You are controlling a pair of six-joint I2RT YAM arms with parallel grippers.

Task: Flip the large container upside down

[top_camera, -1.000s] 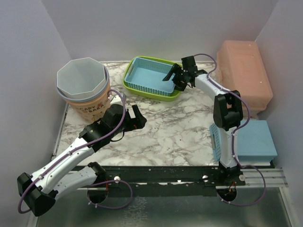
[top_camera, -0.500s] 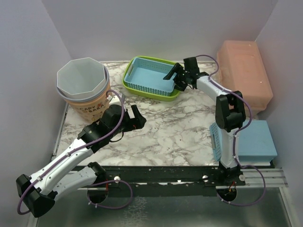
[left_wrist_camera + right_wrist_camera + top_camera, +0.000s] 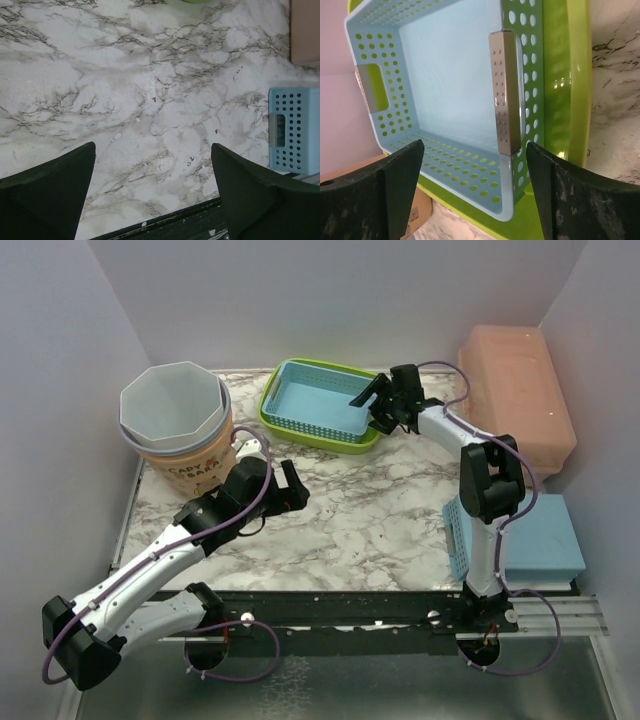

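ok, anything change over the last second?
Barely. The right arm settled its elbow slightly toward the near edge; the right hand stays open at the blue basket's right end. The left arm crept a little forward, left hand open over the marble table. Nothing grasped or released. Green basket, bucket and pink bin unmoved.

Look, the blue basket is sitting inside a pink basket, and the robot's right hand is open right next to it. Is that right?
Not quite. The blue basket sits inside a green basket, not a pink one. The right wrist view shows the green rim around it. The rest holds: the right gripper is open right next to it.
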